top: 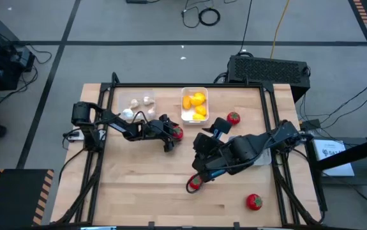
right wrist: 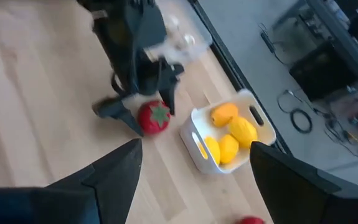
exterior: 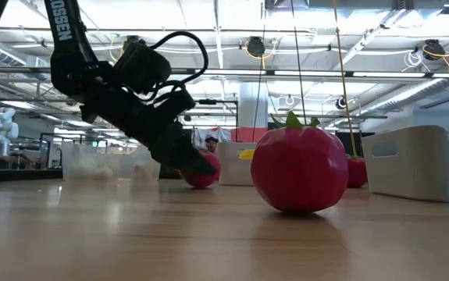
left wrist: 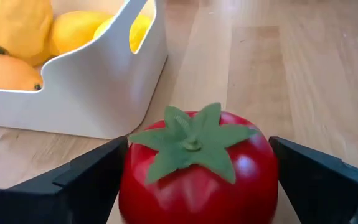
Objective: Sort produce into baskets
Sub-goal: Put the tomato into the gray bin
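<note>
At the high view's centre, the left gripper (left wrist: 194, 186) is spread around a tomato (left wrist: 197, 165), which should be clamped squarely before lifting; the right gripper (right wrist: 194, 180) is held apart

Read only white letters "OSSEN", running lengthwise down the dark arm link (exterior: 66, 35) in the low view; start cut off.

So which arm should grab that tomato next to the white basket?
Left. The left gripper already has its jaws open on either side of the tomato, beside the white basket. The right gripper is farther off.
</note>
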